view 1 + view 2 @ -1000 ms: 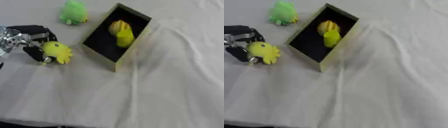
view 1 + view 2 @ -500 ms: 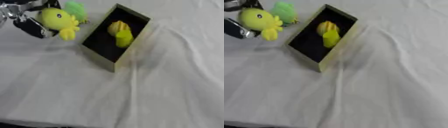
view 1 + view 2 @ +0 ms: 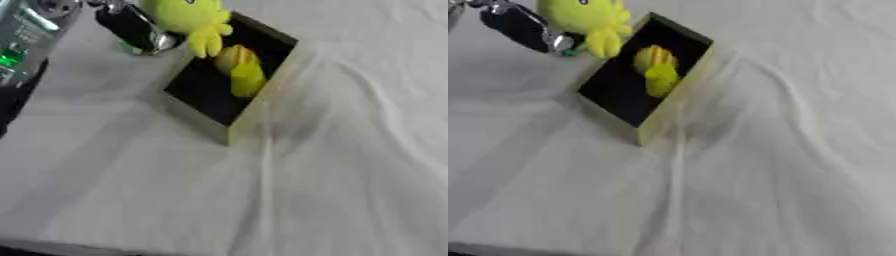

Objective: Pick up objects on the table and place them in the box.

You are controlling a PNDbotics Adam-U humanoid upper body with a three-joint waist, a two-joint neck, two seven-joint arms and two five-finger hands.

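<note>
**Carry phase: yellow toy at the box rim**

Your left hand [image 3: 131, 27] enters from the 10 o'clock corner with its dark fingers curled on the yellow plush toy [image 3: 185, 16], which hangs in the air at 12 o'clock of the view. The toy's legs dangle over the far-left rim of the box [image 3: 206, 122], so the load is held high enough to pass over the wall rather than snag on it (the exact contact between fingers and plush is partly hidden by the toy itself).

The box lies askew on the white cloth [image 3: 332, 190], its open side facing up and its long axis running from 7 o'clock to 1 o'clock. Two yellow items [image 3: 242, 70] already rest inside, toward the 1 o'clock end; the dark floor toward 7 o'clock is free, and that appears the better drop zone.

A small green patch [image 3: 577, 50] shows just beneath the hand; you cannot tell what it is.

Your right hand is out of view.
</note>
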